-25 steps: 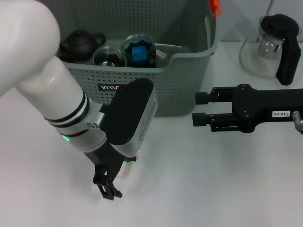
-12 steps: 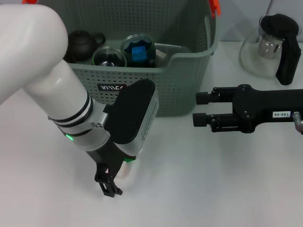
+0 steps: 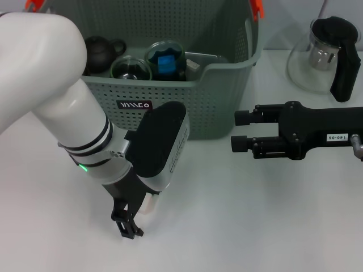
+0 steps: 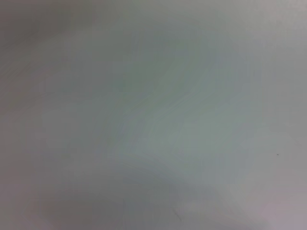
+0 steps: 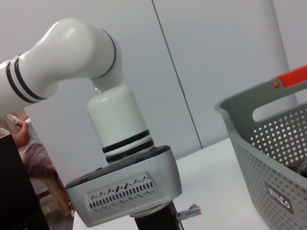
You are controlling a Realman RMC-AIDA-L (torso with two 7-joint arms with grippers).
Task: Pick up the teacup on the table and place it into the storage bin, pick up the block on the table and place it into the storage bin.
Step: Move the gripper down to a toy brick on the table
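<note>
Your left gripper [image 3: 131, 221] is pointing down at the white table [image 3: 238, 226] just in front of the large grey-green perforated plastic storage bin [image 3: 215, 107], and a small pale object [image 3: 150, 205], possibly the block, is showing beside its black fingers [image 3: 126, 225]; you cannot tell whether the fingers are closing on it or only standing next to it, since the wrist housing is covering most of the pincer. Your right gripper [image 3: 240, 130] is hovering level above the table just beside the bin's front right corner, its two fingers pointing toward the bin with a wide gap between them and nothing in them. Inside the bin, a dark round teapot [image 3: 97, 52] is sitting next to a clear glass teacup [image 3: 131, 68] and a dark glass cup holding a blue block [image 3: 167, 61]. A glass teapot with a black handle [image 3: 329, 55] is standing well beside the bin, past its right wall.
</note>
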